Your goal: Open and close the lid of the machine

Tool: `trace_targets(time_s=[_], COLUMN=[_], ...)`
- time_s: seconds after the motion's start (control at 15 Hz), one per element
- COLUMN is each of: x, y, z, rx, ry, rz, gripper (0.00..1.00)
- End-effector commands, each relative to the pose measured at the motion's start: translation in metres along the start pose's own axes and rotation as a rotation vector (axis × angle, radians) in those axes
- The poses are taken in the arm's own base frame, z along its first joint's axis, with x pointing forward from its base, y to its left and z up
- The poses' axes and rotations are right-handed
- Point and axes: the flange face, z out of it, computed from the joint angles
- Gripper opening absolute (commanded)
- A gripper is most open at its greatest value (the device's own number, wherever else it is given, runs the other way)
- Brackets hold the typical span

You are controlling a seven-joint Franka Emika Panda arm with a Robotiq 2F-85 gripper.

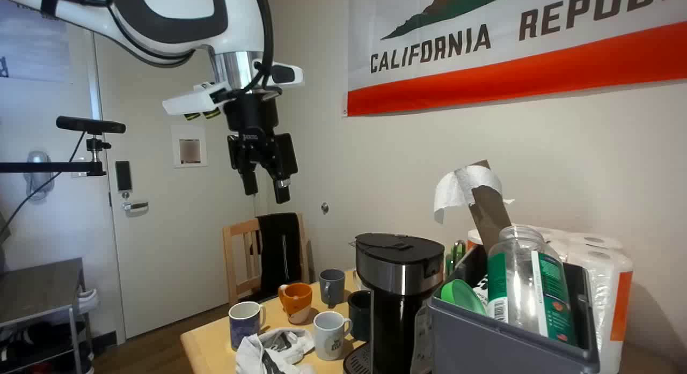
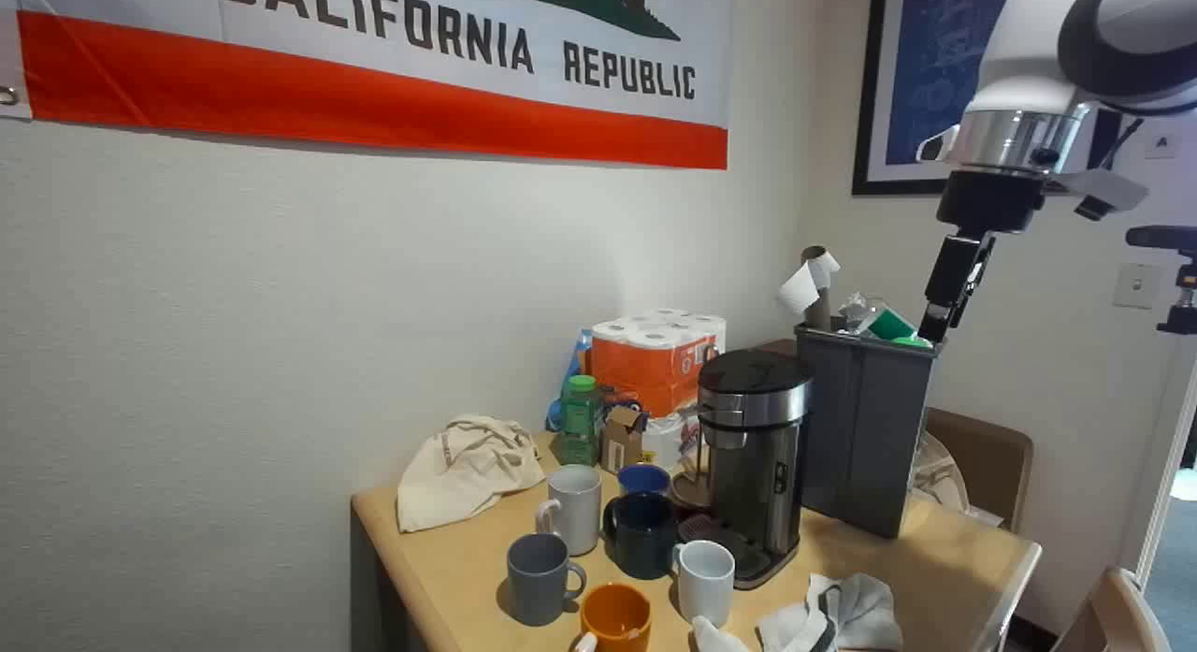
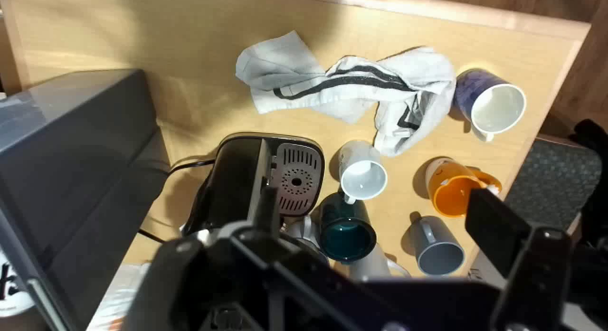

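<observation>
Look for the lid (image 1: 400, 248) right of centre in an exterior view, lying flat atop the machine (image 1: 394, 309), not yet raised. Find the gripper (image 1: 267, 196) up and left of it in that frame, well apart, empty between wide-apart jaws. Likely to slip off the smooth rounded edge if gripping too shallowly; likely to rock or drag the machine if tugging or pressing too hard, perhaps shoving it into the white mug (image 3: 362, 174) or the dark mug (image 3: 346, 229), both near the drip tray (image 3: 297, 176) at mid-frame in the wrist view. Cannot make out the lid there, so beware of descending blind. Mind the grey bin (image 1: 507, 346) at lower right of an exterior view, just beside the machine, and the clear jar (image 1: 519, 285) and cardboard tube (image 1: 489, 212) sticking up from it, apt to catch the wrist on a sideways swing. Mind too the black cord (image 3: 192, 165) left of centre in the wrist view, between bin and machine, easy to snag. Count as lesser hindrances the striped cloth (image 3: 344, 86), top centre, and the orange mug (image 3: 451, 193), right
</observation>
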Motion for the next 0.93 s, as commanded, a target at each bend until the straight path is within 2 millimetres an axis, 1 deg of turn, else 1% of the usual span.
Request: trace_targets(time_s=[0.0, 0.13, 0.33, 0.67, 0.87], x=[0.0, 0.02, 0.053, 0.109, 0.139], y=[0.0, -0.012, -0.04, -0.078, -0.096], z=[0.0, 0.002, 0.006, 0.01, 0.023], rx=[0.0, -0.002, -0.049, -0.24, -0.37], ry=[-0.001, 0.007, 0.006, 0.023, 0.029], rz=[0.0, -0.04, -0.111, -0.208, -0.24], gripper=[1.0, 1.0, 1.0, 1.0, 1.0])
